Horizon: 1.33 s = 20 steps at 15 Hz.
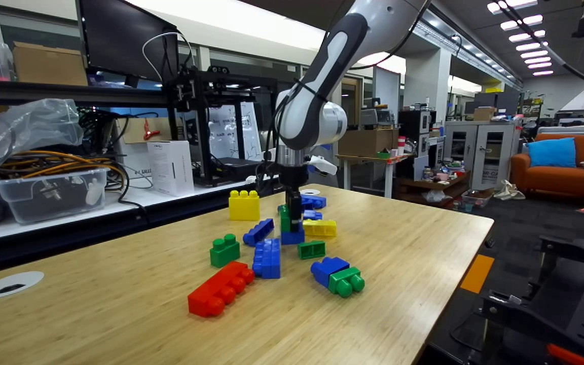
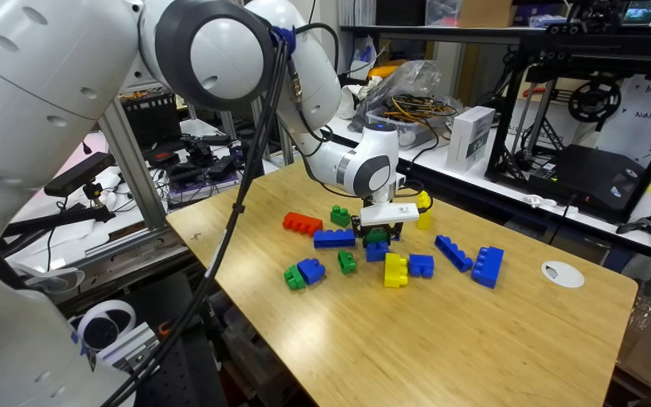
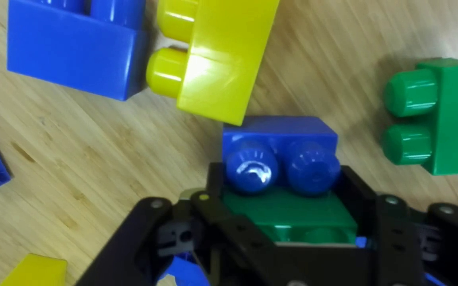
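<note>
My gripper [image 3: 282,177] points down, shut on a green block [image 3: 292,210] with one finger pressed along each side. The green block stands over part of a blue block [image 3: 280,128], whose two front studs stay uncovered; whether the two are locked together I cannot tell. In both exterior views the blue block [image 1: 292,237] rests on the table beneath the green block [image 2: 376,235]. A yellow block [image 3: 223,65] lies on its side with one corner close to the blue block. To the right in the wrist view is a small green block [image 3: 457,117], lying apart.
Around the gripper lie a red block [image 1: 219,288], a blue-and-green joined pair [image 1: 338,275], a long blue block [image 2: 334,239], another green block [image 1: 224,251] and more blue blocks. A yellow block [image 1: 244,207] stands upright. Behind the table runs a shelf with a 3D printer [image 2: 585,175].
</note>
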Tool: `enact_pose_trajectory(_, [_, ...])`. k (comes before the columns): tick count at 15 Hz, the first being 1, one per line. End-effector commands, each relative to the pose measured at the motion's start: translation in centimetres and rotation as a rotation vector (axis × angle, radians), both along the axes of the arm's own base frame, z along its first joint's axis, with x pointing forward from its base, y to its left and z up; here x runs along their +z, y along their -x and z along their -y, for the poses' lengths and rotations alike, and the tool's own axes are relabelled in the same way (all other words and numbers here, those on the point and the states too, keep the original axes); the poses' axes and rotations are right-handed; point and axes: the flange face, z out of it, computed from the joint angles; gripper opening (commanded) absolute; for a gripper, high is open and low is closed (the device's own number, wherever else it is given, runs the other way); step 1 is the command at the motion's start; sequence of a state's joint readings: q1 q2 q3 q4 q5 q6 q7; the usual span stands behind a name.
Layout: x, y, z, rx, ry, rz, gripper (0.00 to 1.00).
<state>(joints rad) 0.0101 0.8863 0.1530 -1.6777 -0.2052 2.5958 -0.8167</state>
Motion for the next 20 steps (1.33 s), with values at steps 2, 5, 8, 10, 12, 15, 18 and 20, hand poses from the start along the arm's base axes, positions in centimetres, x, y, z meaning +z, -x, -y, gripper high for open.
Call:
enact_pose_trajectory(2, [-0.8,2.3,0.1,0.050,0.038,-0.013,0.98])
enact_pose_trajectory(5, [-0.4,3.4,0.1,0.073,0.065,-0.008,1.00])
enact_pose_trajectory(8, [1.8,3.6,0.2,0.092,0.084,0.037,1.00])
enact_pose_trajectory(10, [3.5,3.8,0.6,0.088,0.091,0.059,1.00])
enact_pose_trajectory(12, [5.0,4.4,1.3,0.056,0.103,0.062,1.00])
enact_pose_trajectory(15, [7.3,6.2,2.7,-0.034,0.114,0.046,1.00])
enact_pose_trajectory(18, [9.6,8.6,3.7,-0.168,0.109,0.037,1.00])
enact_pose_trajectory(20, [10.8,10.1,4.2,-0.239,0.103,0.035,1.00])
